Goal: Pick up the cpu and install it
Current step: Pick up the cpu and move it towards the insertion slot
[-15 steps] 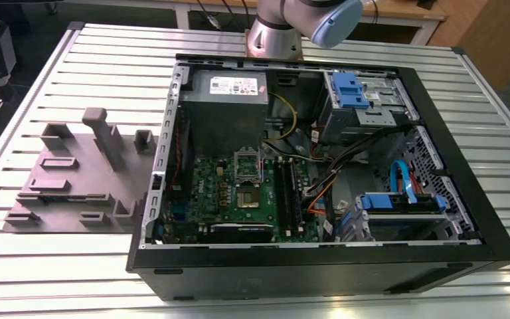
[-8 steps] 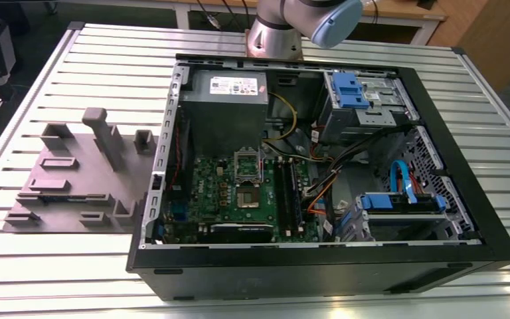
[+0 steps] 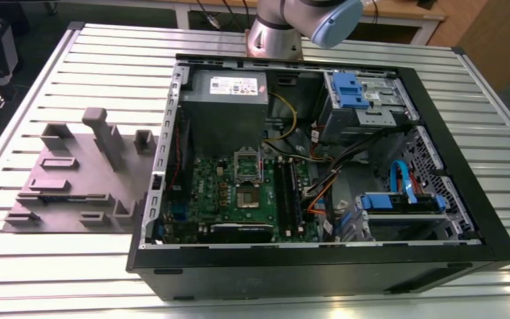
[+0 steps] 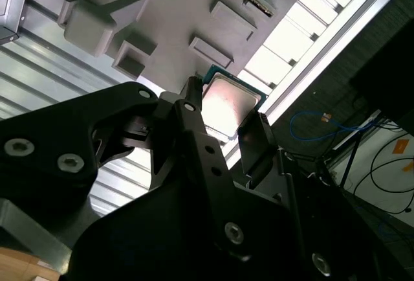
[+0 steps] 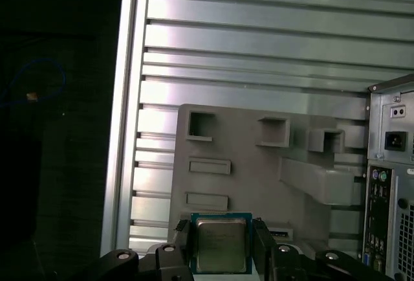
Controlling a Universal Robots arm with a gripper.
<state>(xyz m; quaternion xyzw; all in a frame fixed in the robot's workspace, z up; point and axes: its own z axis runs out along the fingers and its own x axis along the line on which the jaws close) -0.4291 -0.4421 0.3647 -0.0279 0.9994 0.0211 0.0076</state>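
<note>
Two jaws clamp the cpu (image 5: 221, 245), grey tray (image 5: 249, 180) and case (image 5: 390, 190) beyond

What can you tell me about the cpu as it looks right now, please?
The cpu is a small flat square chip with a silvery-grey metal top and a greenish board rim. The claw grips two opposite edges between black fingers, holding it above the grey fixture tray; its top shows in both wrist views.

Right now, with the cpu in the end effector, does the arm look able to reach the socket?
Probably yes. The case lies open, nothing covers the socket, and the cables run beside it, not across it. The end effector grips the cpu.
</note>
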